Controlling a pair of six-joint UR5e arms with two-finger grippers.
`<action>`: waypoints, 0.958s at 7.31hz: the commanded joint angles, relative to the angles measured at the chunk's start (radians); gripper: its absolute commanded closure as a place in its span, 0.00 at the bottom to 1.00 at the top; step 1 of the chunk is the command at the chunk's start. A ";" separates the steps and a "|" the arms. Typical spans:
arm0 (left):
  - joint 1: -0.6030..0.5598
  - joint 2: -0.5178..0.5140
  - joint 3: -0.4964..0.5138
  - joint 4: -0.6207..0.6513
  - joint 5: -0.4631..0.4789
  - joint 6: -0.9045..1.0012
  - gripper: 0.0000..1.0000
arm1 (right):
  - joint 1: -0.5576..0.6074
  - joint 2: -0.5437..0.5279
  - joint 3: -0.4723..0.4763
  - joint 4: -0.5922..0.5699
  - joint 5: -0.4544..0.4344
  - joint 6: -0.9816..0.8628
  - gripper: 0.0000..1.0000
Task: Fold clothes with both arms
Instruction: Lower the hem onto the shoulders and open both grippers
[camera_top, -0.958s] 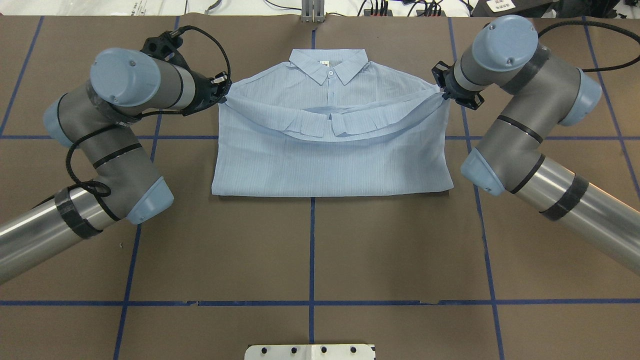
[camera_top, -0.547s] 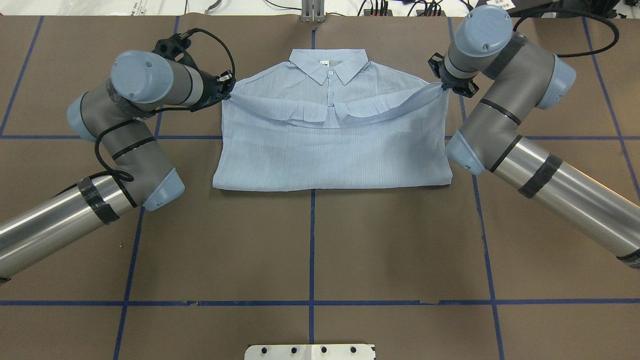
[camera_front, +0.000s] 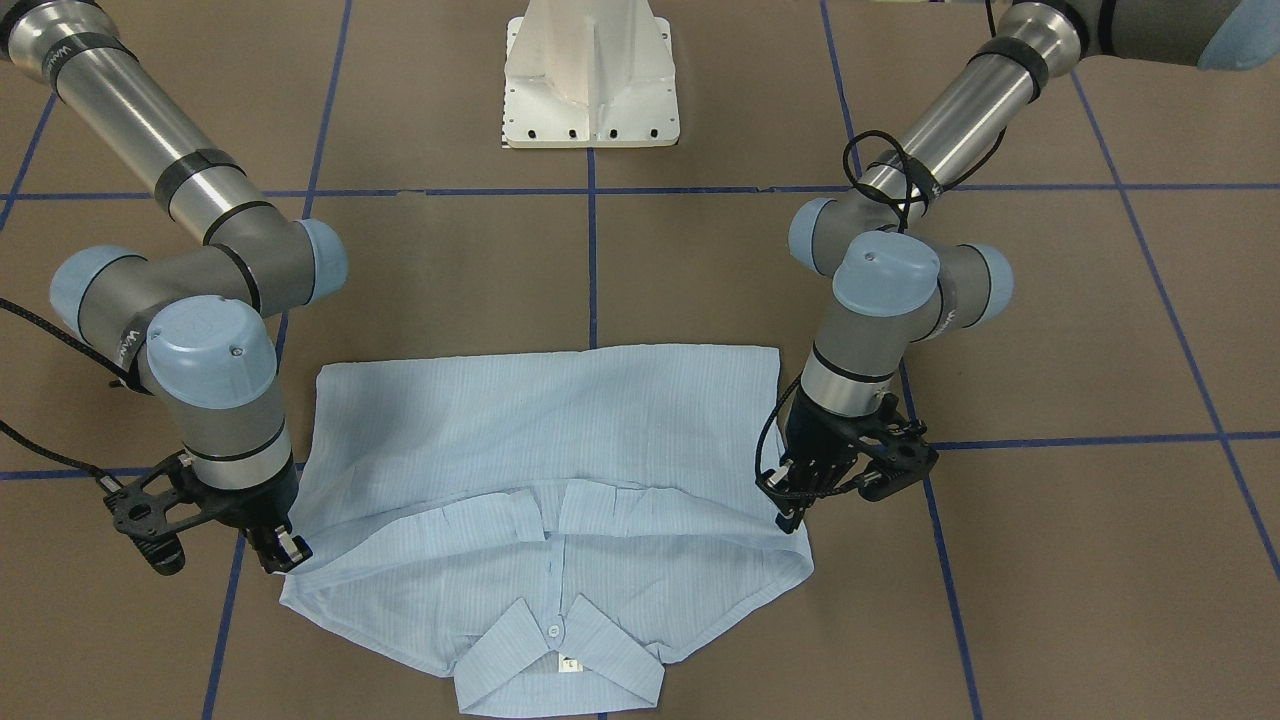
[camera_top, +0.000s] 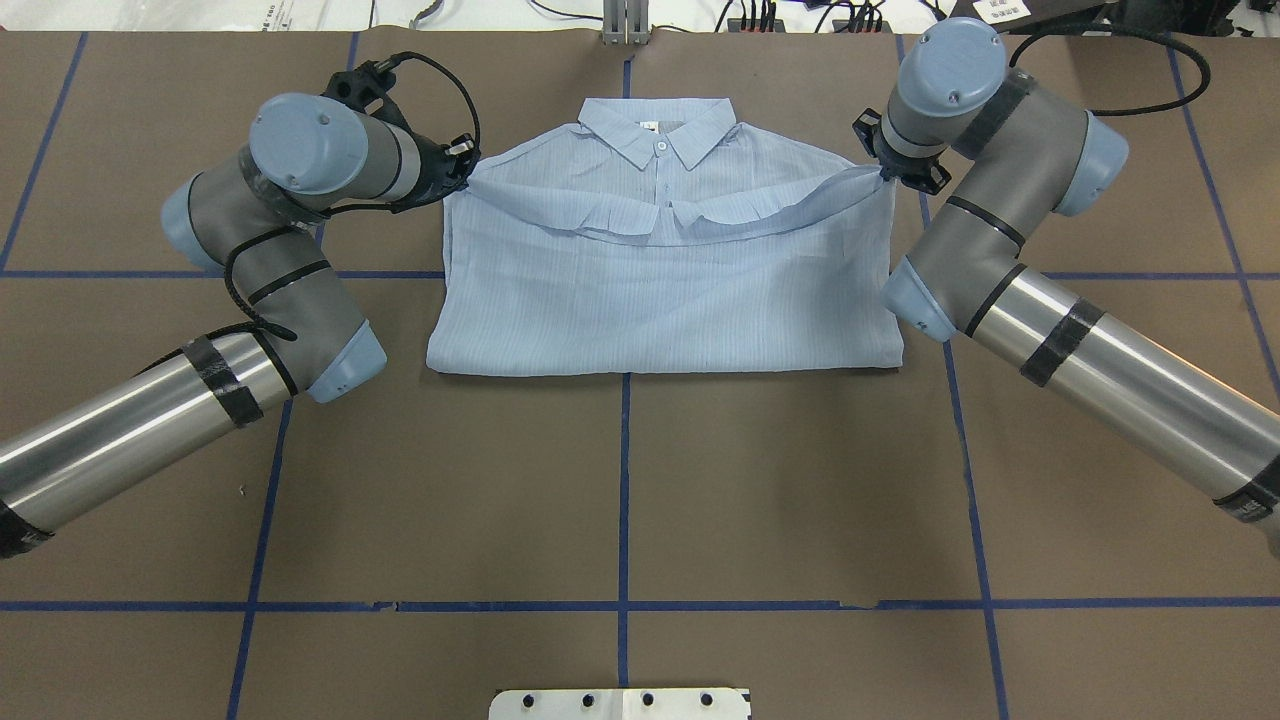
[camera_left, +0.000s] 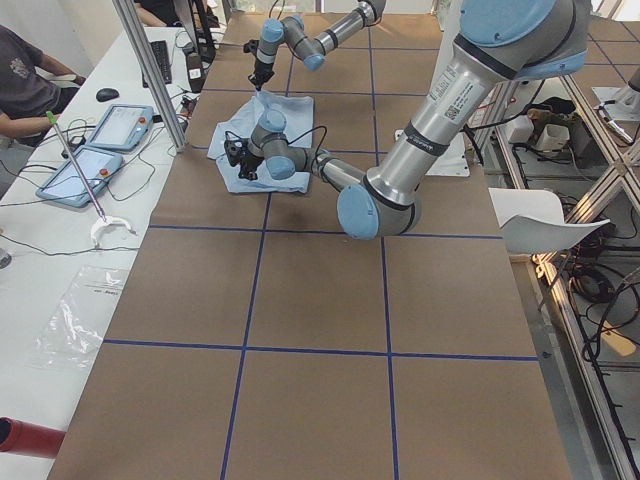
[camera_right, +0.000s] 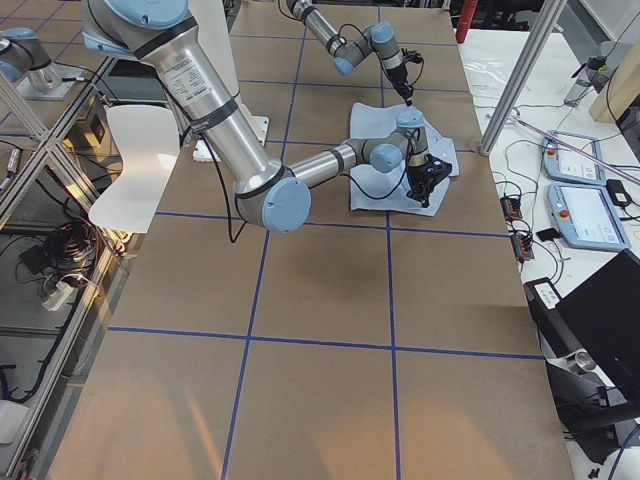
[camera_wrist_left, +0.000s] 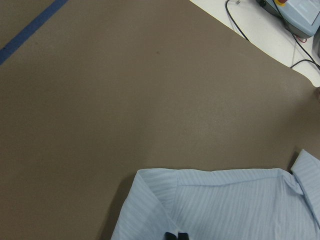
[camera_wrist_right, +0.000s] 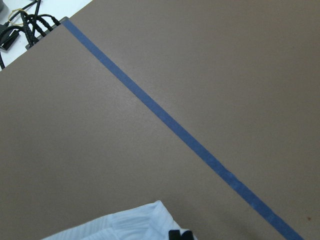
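Observation:
The light-blue striped shirt lies on the brown table, its collar at the far side, buttons up. Its near half is doubled over toward the collar. My left gripper is shut on the lifted edge's left corner. My right gripper is shut on the right corner. Between them the lifted edge sags in a curve just below the collar. Both wrist views show striped cloth at the closed fingertips.
The white pedestal base stands at the table's near side. Blue tape lines grid the brown table cover. Cables run along the far edge. Beyond it, a side table carries tablets, and a person sits there.
Both grippers have carried the shirt's lifted edge farther toward the collar and slightly inward. The near fold line has slid a little away from the robot.

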 joint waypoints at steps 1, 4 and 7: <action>-0.019 -0.009 0.042 -0.033 0.009 0.030 1.00 | 0.001 0.009 -0.009 0.001 0.000 0.000 1.00; -0.042 -0.009 0.059 -0.035 0.007 0.062 1.00 | 0.001 0.018 -0.014 0.001 -0.002 0.000 1.00; -0.041 -0.009 0.062 -0.044 0.007 0.062 1.00 | -0.001 0.029 -0.040 0.002 -0.012 0.000 1.00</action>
